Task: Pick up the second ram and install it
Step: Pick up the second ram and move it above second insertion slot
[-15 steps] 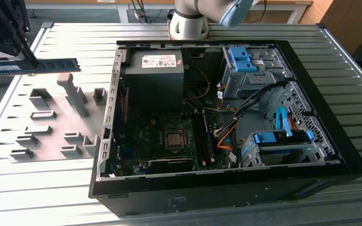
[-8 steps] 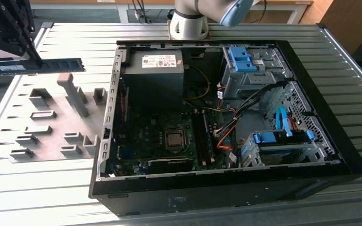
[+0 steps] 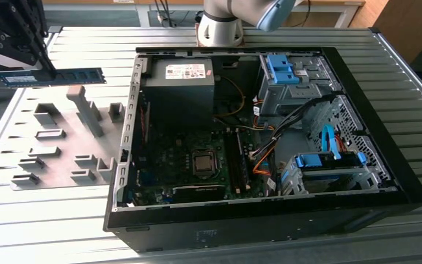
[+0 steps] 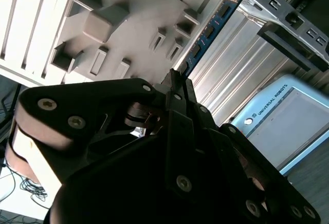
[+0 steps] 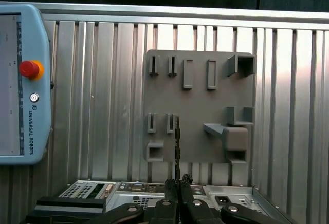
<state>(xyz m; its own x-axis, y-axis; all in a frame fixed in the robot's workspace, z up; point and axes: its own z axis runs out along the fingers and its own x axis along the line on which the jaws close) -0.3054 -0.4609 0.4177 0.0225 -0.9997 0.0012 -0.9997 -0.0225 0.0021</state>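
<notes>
**Caller:** On the exterior view's left, the end effector (image 3: 48, 67) is pressed shut on the second ram (image 3: 79, 76). It pinches the stick near its middle, so both ends jut out level. The stick hangs over the grey holder plate (image 3: 57, 148), clear of it and well apart from the case.

**Analyst:** The second wrist view agrees: the pinch is on the ram's flat faces, and the blue-green board with its black chips runs out beyond. It looks light, stiff and very slim. It's probably fragile at the chips and contact edge, so the bare faces are the sensible hold. Gripped near the middle, it is fairly balanced.

**Caller:** The plate under it is matte grey plastic, blocky, with slotted pockets and one tall post. It lies on the ribbed metal surface (image 3: 42, 231).

**Analyst:** Next along is the open black computer case (image 3: 270, 234), made of sheet metal with hard edges.

**Caller:** Inside is the dark motherboard (image 3: 171, 159), then the long black slot rails (image 3: 234, 159).

**Analyst:** Those rails are narrow, so the fit will likely be tight.

**Caller:** Furthest right are the glossy blue drive brackets (image 3: 281, 69) on perforated steel cages.
</notes>
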